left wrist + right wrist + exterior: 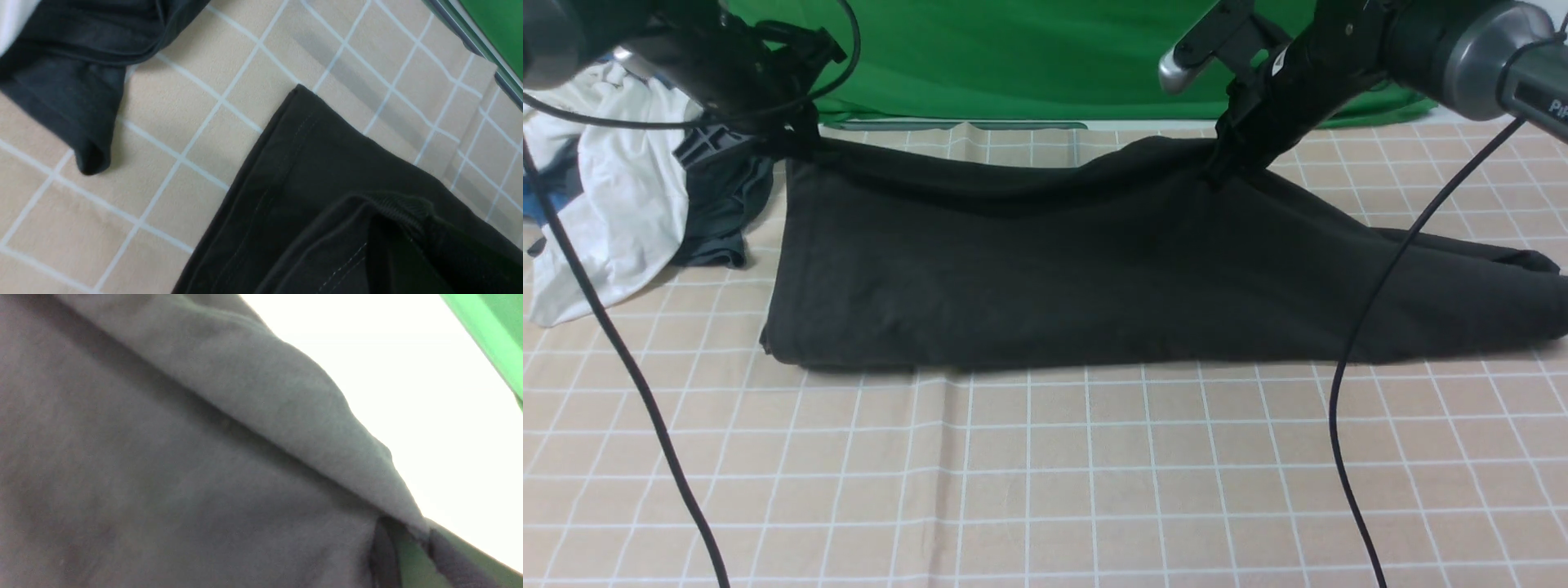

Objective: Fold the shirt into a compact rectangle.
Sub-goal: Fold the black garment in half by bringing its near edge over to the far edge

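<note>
Green backdrop (1029, 57) hangs behind the table (1045, 474), which we see covered in a beige cloth with a white grid. Across its middle lies the shirt (1054, 278), black and wide, its near edge flat and its far edge lifted at two places. Our left fingers (796, 145) are clamped on the far left corner, and the left wrist view shows the stitched hem (282, 171) close by. Our right fingers (1218, 167) are pinched tight on a ridge of fabric further right, where the cloth tents upward. Near the left arm lie a white garment (613, 204) and a dark garment (723, 212), with bare table between them and the shirt.
</note>
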Available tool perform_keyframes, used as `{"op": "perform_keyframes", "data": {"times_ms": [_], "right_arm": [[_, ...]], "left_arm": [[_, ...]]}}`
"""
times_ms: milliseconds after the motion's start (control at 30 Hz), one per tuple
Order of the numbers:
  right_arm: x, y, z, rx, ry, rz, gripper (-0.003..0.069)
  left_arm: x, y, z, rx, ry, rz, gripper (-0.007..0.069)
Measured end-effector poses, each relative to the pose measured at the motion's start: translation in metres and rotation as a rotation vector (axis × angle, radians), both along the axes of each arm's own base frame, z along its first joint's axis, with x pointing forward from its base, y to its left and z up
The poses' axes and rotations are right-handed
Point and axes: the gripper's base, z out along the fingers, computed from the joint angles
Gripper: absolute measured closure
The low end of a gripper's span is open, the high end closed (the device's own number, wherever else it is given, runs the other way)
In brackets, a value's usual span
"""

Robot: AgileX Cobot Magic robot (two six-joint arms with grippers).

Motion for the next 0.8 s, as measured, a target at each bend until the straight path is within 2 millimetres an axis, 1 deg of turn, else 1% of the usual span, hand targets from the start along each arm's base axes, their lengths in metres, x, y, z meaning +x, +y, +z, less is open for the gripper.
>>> {"op": "perform_keyframes", "data": {"times_ms": [100, 167, 233, 300, 367, 400, 433, 500, 600, 633, 667, 700, 733, 800], "right_arm": [[0.005, 0.001, -0.012, 0.003, -0.013, -0.003, 0.0608], [0.008, 0.002, -0.017, 0.004, -0.018, -0.004, 0.0608], [0.012, 0.002, -0.026, 0.008, -0.036, -0.007, 0.0603], [0.014, 0.003, -0.027, 0.011, -0.049, -0.008, 0.0597], [0.016, 0.003, -0.028, 0.016, -0.071, -0.009, 0.058], [0.017, 0.003, -0.027, 0.02, -0.088, -0.01, 0.0568], [0.017, 0.004, -0.027, 0.022, -0.09, -0.012, 0.0566], [0.02, 0.004, -0.026, 0.048, -0.127, -0.032, 0.0528], [0.023, 0.005, -0.03, 0.08, -0.128, -0.065, 0.0473], [0.023, 0.005, -0.031, 0.093, -0.123, -0.08, 0.043], [0.023, 0.005, -0.031, 0.094, -0.121, -0.082, 0.0423], [0.022, 0.005, -0.031, 0.095, -0.115, -0.086, 0.0398], [0.021, 0.004, -0.029, 0.091, -0.1, -0.09, 0.0354], [0.017, 0.002, -0.021, 0.089, -0.08, -0.097, 0.0337]], "left_arm": [[0.006, 0.0, -0.011, 0.001, -0.011, 0.004, 0.0594], [0.008, 0.0, -0.014, 0.001, -0.016, 0.005, 0.0593], [0.013, 0.001, -0.019, 0.009, -0.034, 0.006, 0.0588], [0.014, 0.001, -0.021, 0.012, -0.047, 0.007, 0.0576], [0.018, 0.001, -0.024, 0.015, -0.069, 0.009, 0.0545], [0.019, 0.002, -0.025, 0.016, -0.079, 0.01, 0.0515], [0.02, 0.002, -0.025, 0.016, -0.082, 0.01, 0.051], [0.022, 0.002, -0.025, 0.022, -0.11, 0.011, 0.0439], [0.023, 0.002, -0.023, 0.024, -0.123, 0.011, 0.0385], [0.021, 0.002, -0.021, 0.022, -0.12, 0.011, 0.0371], [0.021, 0.002, -0.019, 0.02, -0.121, 0.011, 0.037], [0.019, 0.001, -0.016, 0.019, -0.113, 0.002, 0.0371], [0.014, -0.001, -0.009, 0.019, -0.105, -0.036, 0.0386], [0.008, -0.008, 0.001, 0.014, -0.09, -0.105, 0.0429]]}}
